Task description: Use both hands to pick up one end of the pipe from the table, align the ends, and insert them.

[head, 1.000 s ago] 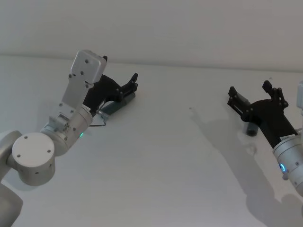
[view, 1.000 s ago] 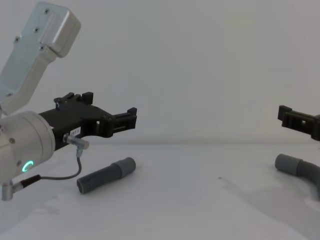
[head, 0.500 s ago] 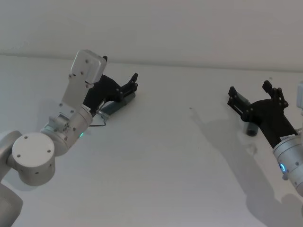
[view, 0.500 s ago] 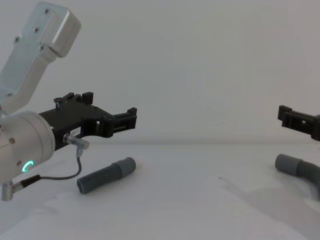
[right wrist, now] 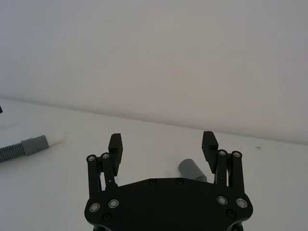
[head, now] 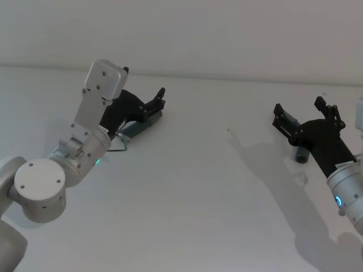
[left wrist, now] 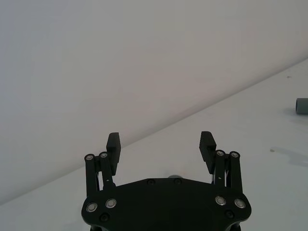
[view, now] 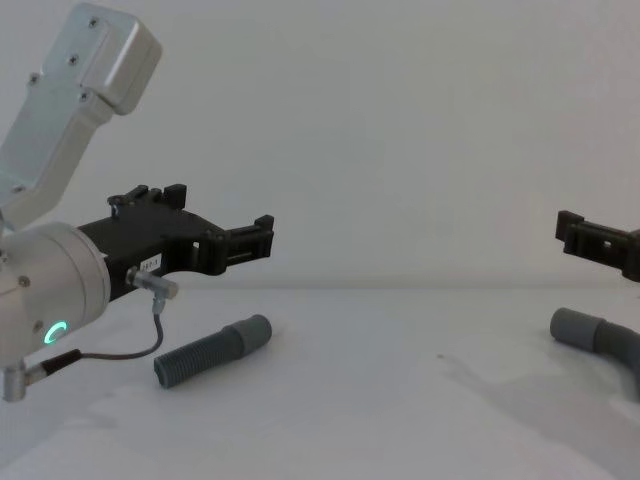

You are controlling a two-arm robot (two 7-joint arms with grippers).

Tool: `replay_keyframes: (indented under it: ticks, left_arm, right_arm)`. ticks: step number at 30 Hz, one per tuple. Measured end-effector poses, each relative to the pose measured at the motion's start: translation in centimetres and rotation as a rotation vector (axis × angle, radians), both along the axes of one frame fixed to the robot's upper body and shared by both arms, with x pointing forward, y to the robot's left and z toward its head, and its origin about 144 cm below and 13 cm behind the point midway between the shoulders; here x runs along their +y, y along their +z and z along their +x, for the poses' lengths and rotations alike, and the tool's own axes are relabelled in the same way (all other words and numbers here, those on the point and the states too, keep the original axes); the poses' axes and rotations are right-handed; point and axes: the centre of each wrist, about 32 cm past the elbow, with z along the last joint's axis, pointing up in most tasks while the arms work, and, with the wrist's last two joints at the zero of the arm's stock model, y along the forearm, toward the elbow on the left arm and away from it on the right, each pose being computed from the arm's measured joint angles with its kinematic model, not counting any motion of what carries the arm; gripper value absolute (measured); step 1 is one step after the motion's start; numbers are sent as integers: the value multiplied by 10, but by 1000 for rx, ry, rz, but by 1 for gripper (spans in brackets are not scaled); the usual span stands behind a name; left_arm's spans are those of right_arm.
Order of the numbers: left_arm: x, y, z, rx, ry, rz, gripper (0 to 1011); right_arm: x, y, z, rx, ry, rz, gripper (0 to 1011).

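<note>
Nothing lifted yet. Ribbed piece [view: 212, 353] lies on the table [view: 380, 410] at left, bent piece [view: 600, 335] at right. My left gripper [left wrist: 161, 144] and right gripper [right wrist: 162, 143] hover above them, jaws wide, empty. Grasping, aligning, inserting all remain.

Readable text: none.
Sticker: small white sticker [view: 150, 263] on the black body of the left gripper [left wrist: 160, 143]. It carries dark print, too small to read.
Label: small white label [head: 342, 165] at the base of the right gripper [right wrist: 161, 142], where the black body meets the silver wrist. Its print is too small to read.
Brands, numbers, signs: none legible.
</note>
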Motion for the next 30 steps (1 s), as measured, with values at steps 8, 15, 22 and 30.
replay_keyframes:
  ticks: [8,15,22,30]
  left_arm:
    - [0,0,0,0,0,0,1001]
    - [0,0,0,0,0,0,1001]
    - [1,4,2,7,-5,2,1001]
    - [3,14,8,50,-9,2,1001]
  right_arm:
    - [0,0,0,0,0,0,1010]
    - [0,0,0,0,0,0,1010]
    - [0,4,6,2,9,-7,1010]
    - [-5,12,18,23,22,-31,1010]
